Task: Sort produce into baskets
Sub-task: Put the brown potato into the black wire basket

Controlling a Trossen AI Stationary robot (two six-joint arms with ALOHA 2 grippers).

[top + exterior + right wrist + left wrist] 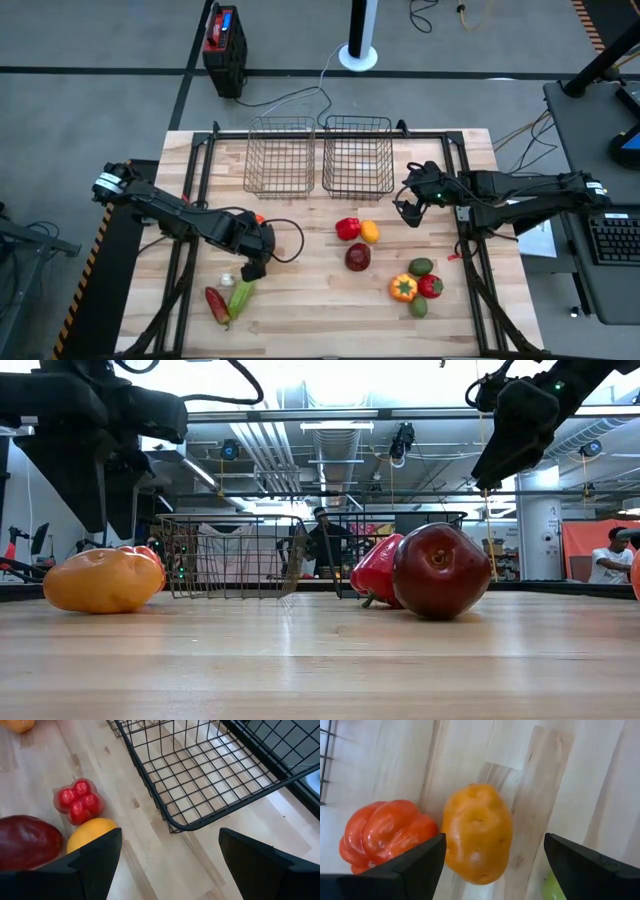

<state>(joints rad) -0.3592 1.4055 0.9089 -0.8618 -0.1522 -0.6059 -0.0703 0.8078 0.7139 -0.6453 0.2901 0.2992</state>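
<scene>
My left pincer (492, 865) hangs released over the yellow-orange potato (477, 832), lined up for pickup; my right pincer (410, 208), released, waits beside the baskets (357, 157).

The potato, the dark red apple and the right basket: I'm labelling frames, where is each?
potato (477, 832), left wrist view, middle of its skin.
dark red apple (441, 570), low view, front face.
right basket (357, 190), high view, near rim.
</scene>
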